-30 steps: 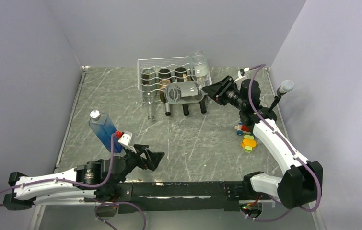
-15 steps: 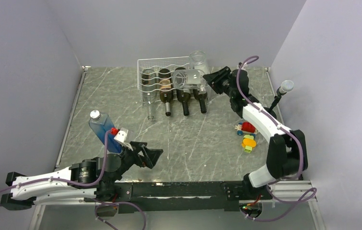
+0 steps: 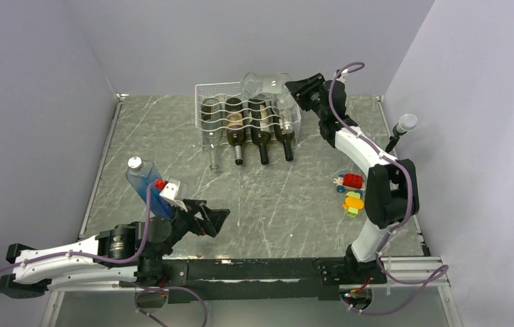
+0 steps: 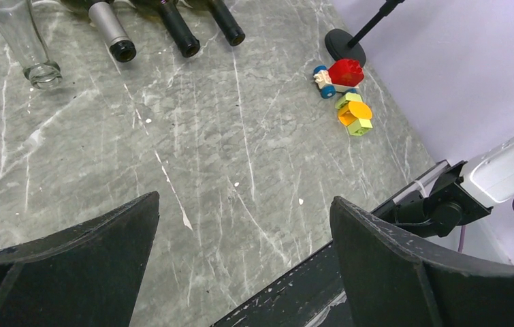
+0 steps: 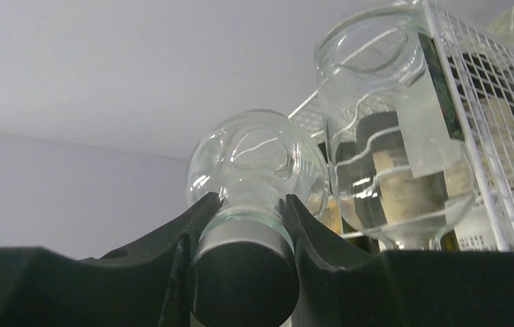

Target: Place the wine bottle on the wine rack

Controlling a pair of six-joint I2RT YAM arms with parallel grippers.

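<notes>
Up front, the left gripper [image 4: 244,204] hangs spread wide over the table [image 4: 254,150], its fingers cut off by the frame's edge. Farther back, the right gripper [image 5: 246,208] pinches the clear wine bottle [image 3: 262,83] by its neck, tilted above the wine rack [image 3: 216,90]'s back right corner. Whether glass touches wire, can't tell.

Right gripper [image 3: 299,89], clamped on the neck of the clear glass wine bottle [image 3: 262,83], is carrying it farther back, from the near face of the white wire wine rack [image 3: 207,89] to above its far right top edge. Right arm [image 3: 359,146] is stretching out far. Left arm [image 3: 70,259] is drifting slightly left.
</notes>
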